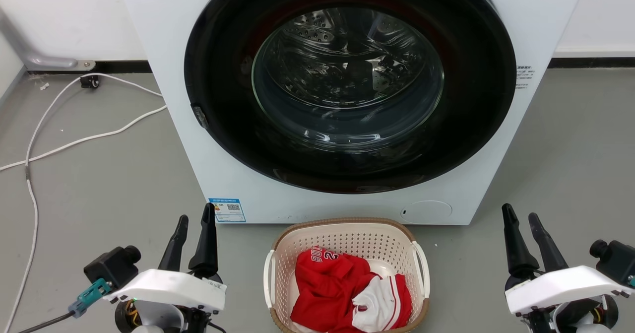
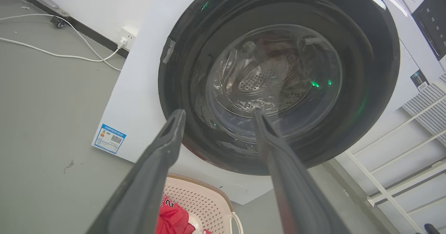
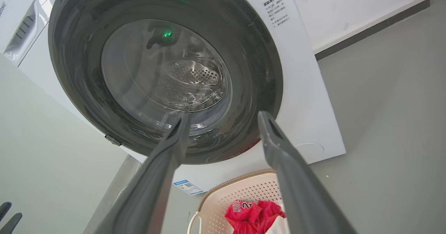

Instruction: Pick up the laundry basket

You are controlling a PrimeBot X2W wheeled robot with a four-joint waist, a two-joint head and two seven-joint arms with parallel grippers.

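The laundry basket [image 1: 347, 236], cream perforated plastic with a brown woven-look rim and white side handles, sits on the floor at the bottom centre of the head view, right in front of the washing machine. Red and white clothes [image 1: 347, 288] lie inside it. My left gripper [image 1: 196, 221] stands open to the basket's left and my right gripper [image 1: 521, 216] stands open to its right, both apart from it and empty. Part of the basket [image 2: 205, 202] shows low in the left wrist view between the fingers [image 2: 167, 140], and the basket [image 3: 244, 192] also appears in the right wrist view.
A white front-loading washing machine [image 1: 198, 124] with a shut dark round door [image 1: 347, 82] rises behind the basket. White cables [image 1: 74, 139] trail across the grey floor at the left. A white rack [image 2: 400, 157] stands beside the machine in the left wrist view.
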